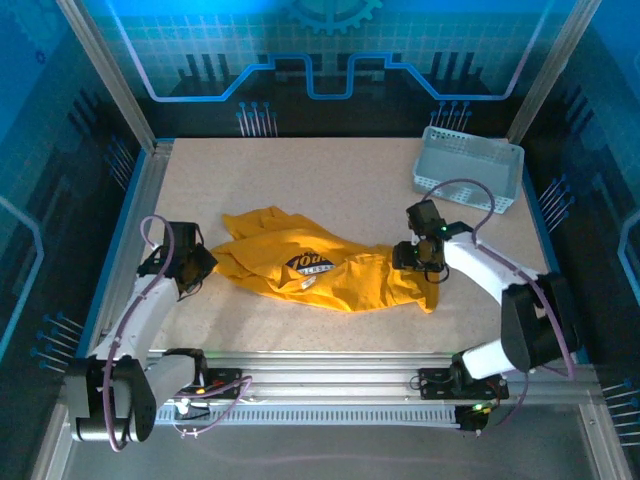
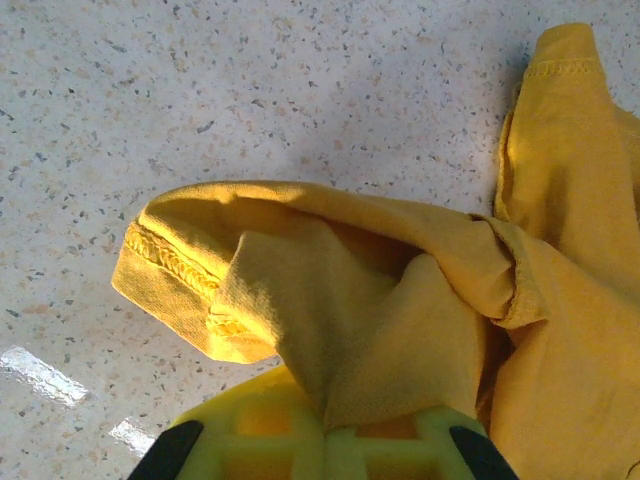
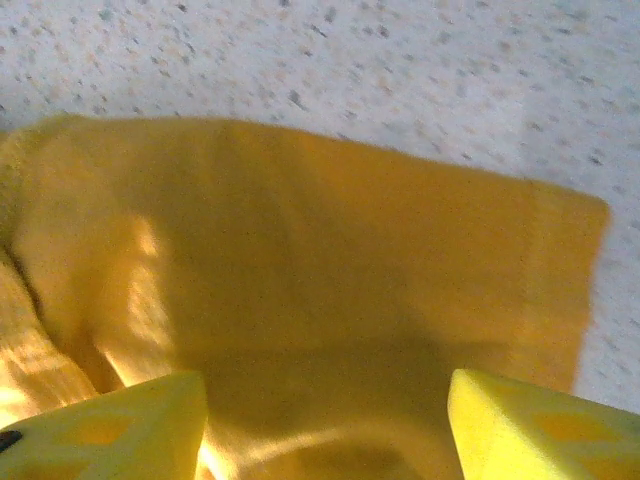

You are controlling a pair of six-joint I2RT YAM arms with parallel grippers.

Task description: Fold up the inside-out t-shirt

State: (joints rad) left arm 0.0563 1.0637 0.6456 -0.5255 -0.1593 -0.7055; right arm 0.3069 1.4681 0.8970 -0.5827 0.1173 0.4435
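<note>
t-shirt: the mustard t-shirt (image 1: 320, 270) lies bunched in a long, wrinkled heap across the middle of the worktop (image 1: 330, 185). it sits nearer the near edge than the far edge and runs left to right between your two arms.
left pincer: your left pincer (image 2: 325, 440) is closed on a pinch of cloth at the shirt's left end. a hemmed opening, likely a sleeve, sticks out just past the fingers.
right pincer: your right pincer (image 3: 325, 430) stands open over the shirt's right end. the jaws are wide apart with flat cloth below and between them, and nothing is gripped.
print: a dark oval print (image 1: 310, 263) faces up on the heap, so that part may be right way out. you cannot tell from here whether the whole shirt is turned.
basket: the pale grey basket (image 1: 470, 170) sits by the far right corner, well apart from the shirt.
done: no fold is made, and no straight fold line or squared edge shows anywhere.
left to do: you need to spread the shirt flat, sort out the sleeves, then make the folds. by the look of it you are early in the job.
</note>
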